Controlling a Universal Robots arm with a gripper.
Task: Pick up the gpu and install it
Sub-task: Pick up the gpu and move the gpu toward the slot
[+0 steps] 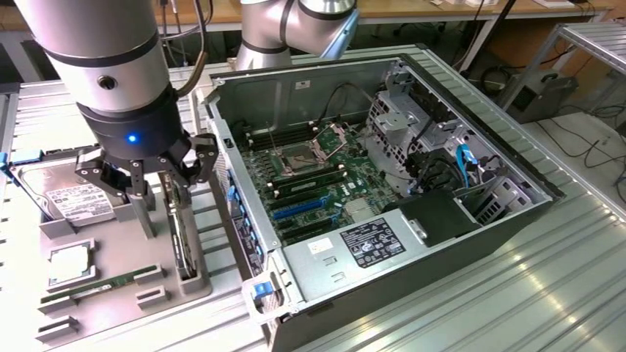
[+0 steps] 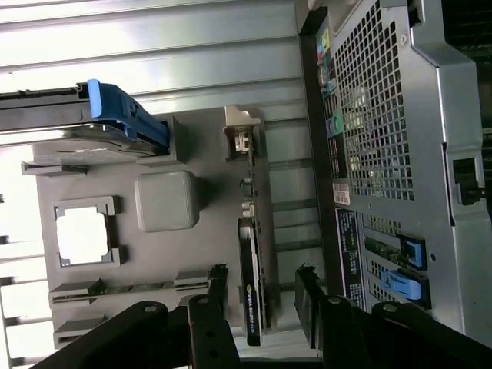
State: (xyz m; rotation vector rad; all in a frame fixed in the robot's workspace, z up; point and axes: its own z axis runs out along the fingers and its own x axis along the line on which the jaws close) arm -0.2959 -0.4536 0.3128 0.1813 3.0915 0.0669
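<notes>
Claw (image 1: 161,194) hangs w/ fingers (image 2: 217,292) apart over the gray holder (image 1: 122,246), which sits on the bench (image 1: 509,308) toward the exterior view's left, just beside the open PC case (image 1: 391,176). The gpu (image 2: 252,296) stands on edge in a holder slot on the side nearest the case, btw the two fingers, w/ gaps on both sides. Hard drive (image 1: 70,199), chip (image 1: 69,262) & memory stick (image 1: 98,287) lie in the holder's other slots.
</notes>
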